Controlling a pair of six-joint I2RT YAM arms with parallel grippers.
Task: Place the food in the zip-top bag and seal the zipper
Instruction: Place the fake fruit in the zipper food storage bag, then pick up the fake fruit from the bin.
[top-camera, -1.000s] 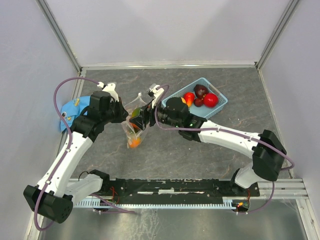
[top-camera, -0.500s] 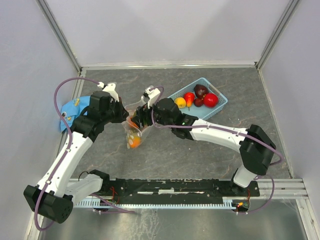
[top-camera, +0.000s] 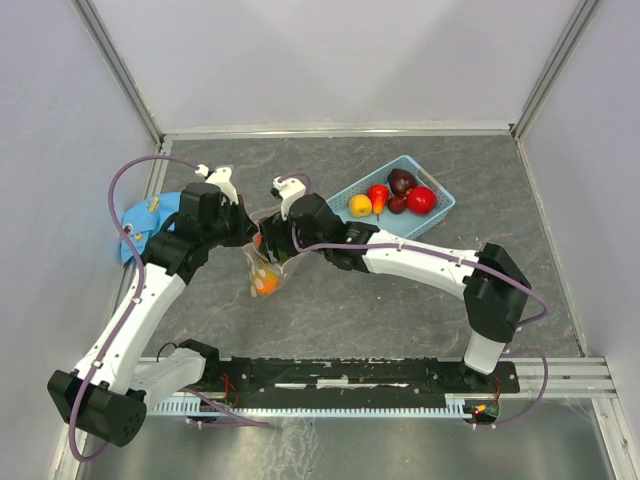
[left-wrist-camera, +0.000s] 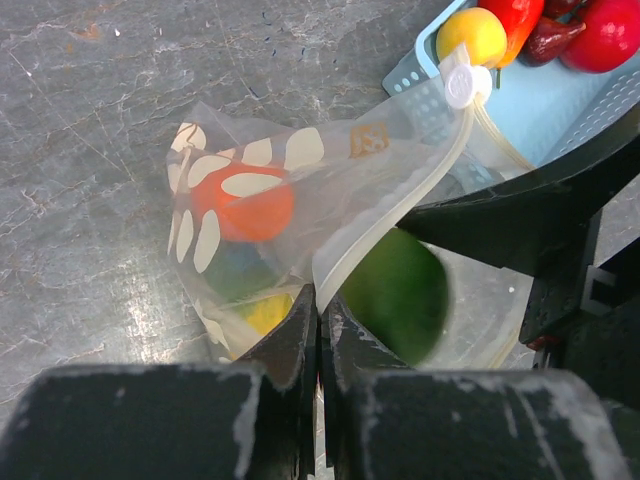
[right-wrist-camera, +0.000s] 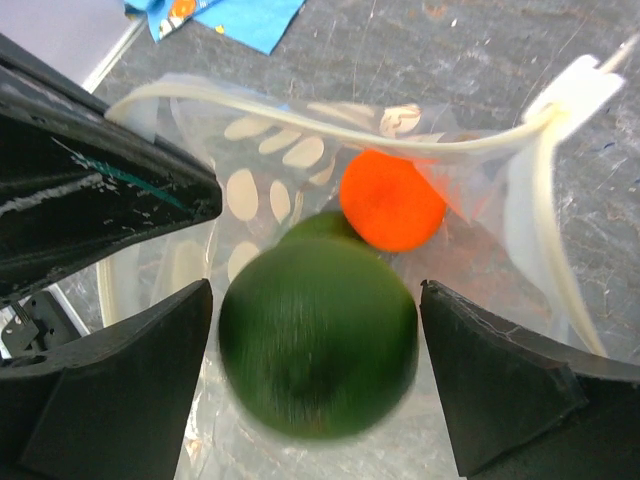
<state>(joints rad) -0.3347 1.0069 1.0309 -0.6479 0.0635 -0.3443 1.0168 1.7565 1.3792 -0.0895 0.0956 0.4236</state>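
While the left gripper (left-wrist-camera: 319, 305) is pinching the near rim of the zip-top bag (left-wrist-camera: 330, 190) with its jaws closed flat on the plastic, the right gripper (right-wrist-camera: 312, 300) is hanging over the bag's mouth with its jaws wide apart. A blurred green fruit (right-wrist-camera: 318, 350) is sitting between them and touching neither finger. The bag is hanging lifted above the table (top-camera: 400, 300), left of its middle, and the blue basket (top-camera: 432, 181) is lying toward the far right corner.

Judging from this, the drop is going well. The right arm should be rising straight out of the mouth without dragging the zipper (right-wrist-camera: 350, 135), which is bowing open around its fingers. The left pinch should be staying high so the mouth is gaping upward and nothing is tipping out.

I am counting 1 bag, 1 basket, and 1 blue cloth (top-camera: 150, 212) at the table's left edge. The basket is holding 5 pieces: 1 yellow fruit (top-camera: 360, 205), 2 red pieces (top-camera: 421, 200) and 2 dark maroon pieces (top-camera: 402, 181). The bag is showing 1 orange fruit (right-wrist-camera: 390, 200), 1 yellow piece (left-wrist-camera: 265, 312) and 1 second green piece (right-wrist-camera: 320, 225). With the one going in that is making 4, though the crinkled plastic is leaving this count uncertain.
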